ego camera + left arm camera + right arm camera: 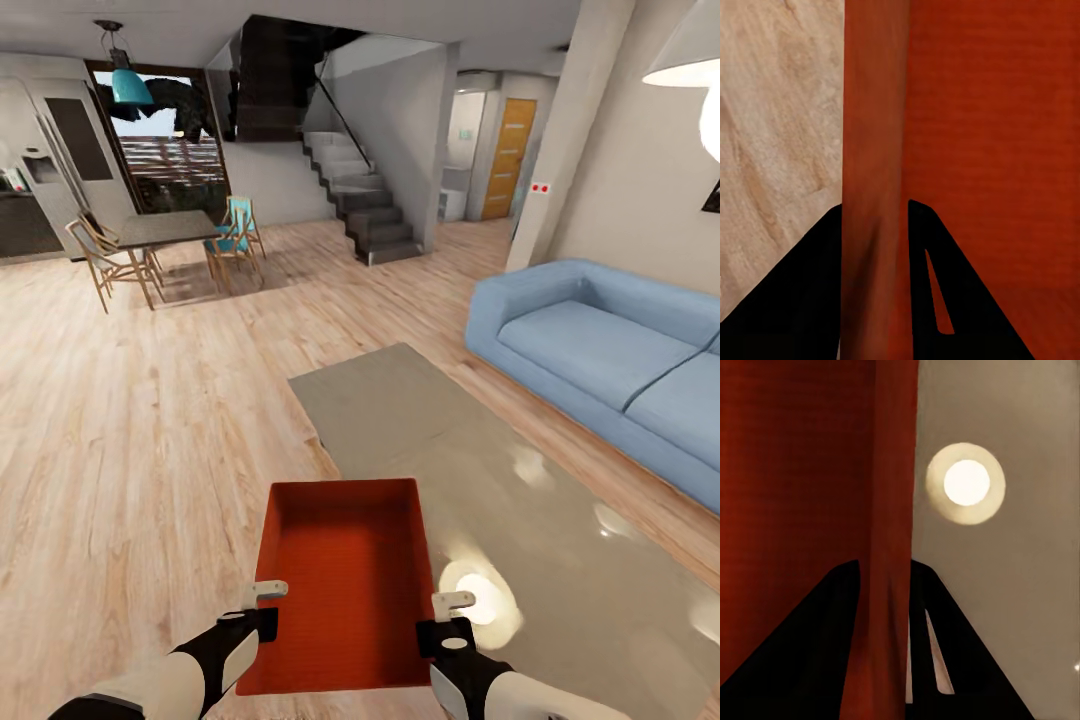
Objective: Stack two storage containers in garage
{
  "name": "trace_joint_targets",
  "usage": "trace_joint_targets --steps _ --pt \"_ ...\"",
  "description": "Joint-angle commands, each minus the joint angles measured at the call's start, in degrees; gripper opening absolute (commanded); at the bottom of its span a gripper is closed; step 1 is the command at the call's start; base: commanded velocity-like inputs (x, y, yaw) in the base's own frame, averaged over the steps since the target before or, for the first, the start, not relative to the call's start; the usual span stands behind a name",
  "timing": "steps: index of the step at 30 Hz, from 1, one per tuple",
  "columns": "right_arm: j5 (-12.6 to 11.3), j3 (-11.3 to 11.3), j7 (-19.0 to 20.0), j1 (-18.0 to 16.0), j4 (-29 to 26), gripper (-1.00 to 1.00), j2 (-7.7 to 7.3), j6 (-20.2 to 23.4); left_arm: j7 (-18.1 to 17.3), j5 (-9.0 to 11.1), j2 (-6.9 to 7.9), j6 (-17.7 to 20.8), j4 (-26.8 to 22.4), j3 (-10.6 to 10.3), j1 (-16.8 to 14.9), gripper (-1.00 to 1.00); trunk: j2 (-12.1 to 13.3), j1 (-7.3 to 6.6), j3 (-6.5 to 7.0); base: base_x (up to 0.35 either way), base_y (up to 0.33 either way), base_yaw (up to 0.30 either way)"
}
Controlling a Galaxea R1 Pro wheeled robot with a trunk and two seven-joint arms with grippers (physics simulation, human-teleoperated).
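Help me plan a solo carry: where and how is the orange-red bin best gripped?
Grip the storage container by its two long side walls, one hand from each side, as the left hand and right hand do. Thin upright walls fit between the fingers, and opposite grips probably keep it level.

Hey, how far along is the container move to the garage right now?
Early. One storage container is in hand, its side walls clamped by the left gripper and right gripper, but it's in the living room, by the blue sofa. Carrying it out, setting it down and stacking remain.
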Motion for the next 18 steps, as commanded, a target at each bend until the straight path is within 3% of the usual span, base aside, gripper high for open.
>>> trace_joint_targets --steps 1,18 --pt "0.31 -0.33 -0.72 -0.05 -0.13 -1.00 0.00 -1.51 0.64 0.91 0.33 0.38 0.04 2.44 -0.02 -1.00 -0.07 0.01 -0.08 0.000 0.000 0.269" --pt "0.29 -0.39 -0.72 -0.05 -0.13 -1.00 0.00 -1.51 0.64 0.91 0.33 0.38 0.04 2.44 -0.02 -1.00 -0.07 0.01 -0.08 0.000 0.000 0.269"
